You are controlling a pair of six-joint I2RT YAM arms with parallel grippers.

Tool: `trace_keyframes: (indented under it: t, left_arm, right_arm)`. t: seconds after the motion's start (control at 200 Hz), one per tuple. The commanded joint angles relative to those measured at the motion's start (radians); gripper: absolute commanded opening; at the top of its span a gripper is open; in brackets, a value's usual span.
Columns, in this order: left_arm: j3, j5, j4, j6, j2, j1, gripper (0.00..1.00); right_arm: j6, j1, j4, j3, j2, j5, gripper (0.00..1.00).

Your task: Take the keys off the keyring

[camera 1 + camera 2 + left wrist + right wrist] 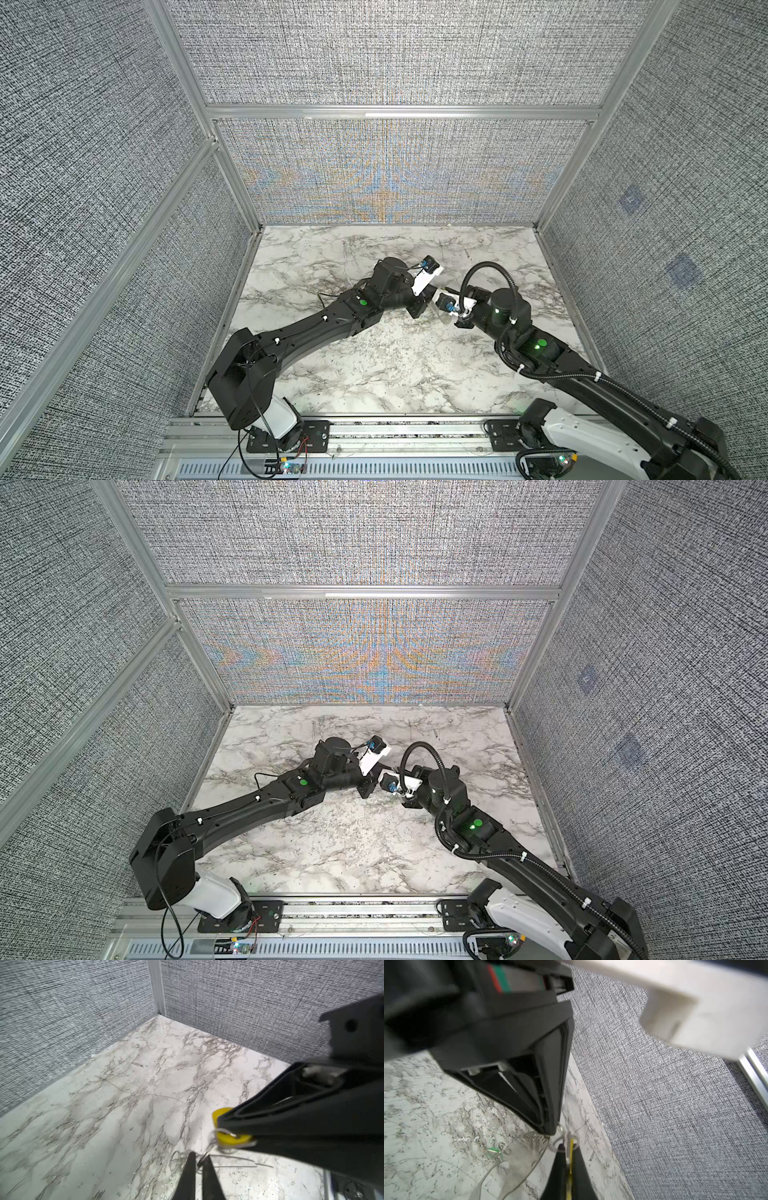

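Over the bench (124, 1105), the right pincer (570, 1155) clamps the yellow-tagged key (230, 1139) while the left pincer (200, 1164), slightly parted, straddles the keyring wire (224, 1130); closing firmly before pulling apart looks wise. The green-tagged key (493, 1150) lies on the bench.

Grey-veined marble surface (374, 365), grey woven walls (395, 54) on three sides, aluminium frame bars (399, 111), slotted rail (395, 469) at the near edge, clear curved plastic piece (519, 1159)
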Motion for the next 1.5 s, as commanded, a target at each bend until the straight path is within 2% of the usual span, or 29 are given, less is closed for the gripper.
trace_keyframes:
  t: [0.0, 0.09, 0.295, 0.53, 0.825, 0.996, 1.246, 1.496]
  left_arm:
    - [-0.03, -0.044, 0.012, -0.002, -0.036, 0.009, 0.33]
    - [-0.07, -0.055, 0.037, 0.006, -0.08, 0.017, 0.38]
    - [-0.091, -0.079, 0.043, 0.031, -0.119, 0.043, 0.39]
    - [-0.095, -0.045, 0.068, 0.088, -0.129, 0.085, 0.39]
    - [-0.13, 0.177, 0.241, 0.102, -0.103, 0.095, 0.42]
    - [-0.136, 0.269, 0.309, 0.11, -0.085, 0.095, 0.43]
    - [-0.19, 0.316, 0.416, 0.106, -0.085, 0.095, 0.42]
    - [-0.201, 0.306, 0.46, 0.092, -0.066, 0.095, 0.42]
  right_arm:
    - [0.039, -0.061, -0.022, 0.025, -0.006, -0.194, 0.0]
    - [0.039, -0.108, -0.044, 0.037, 0.004, -0.297, 0.0]
    - [-0.002, -0.179, -0.102, 0.092, 0.042, -0.499, 0.0]
    - [-0.087, -0.209, -0.21, 0.171, 0.086, -0.619, 0.0]
    - [-0.221, -0.21, -0.306, 0.226, 0.123, -0.611, 0.0]
    - [-0.271, -0.21, -0.315, 0.278, 0.136, -0.608, 0.0]
    - [-0.357, -0.208, -0.345, 0.308, 0.154, -0.598, 0.0]
    - [-0.394, -0.208, -0.346, 0.324, 0.161, -0.602, 0.0]
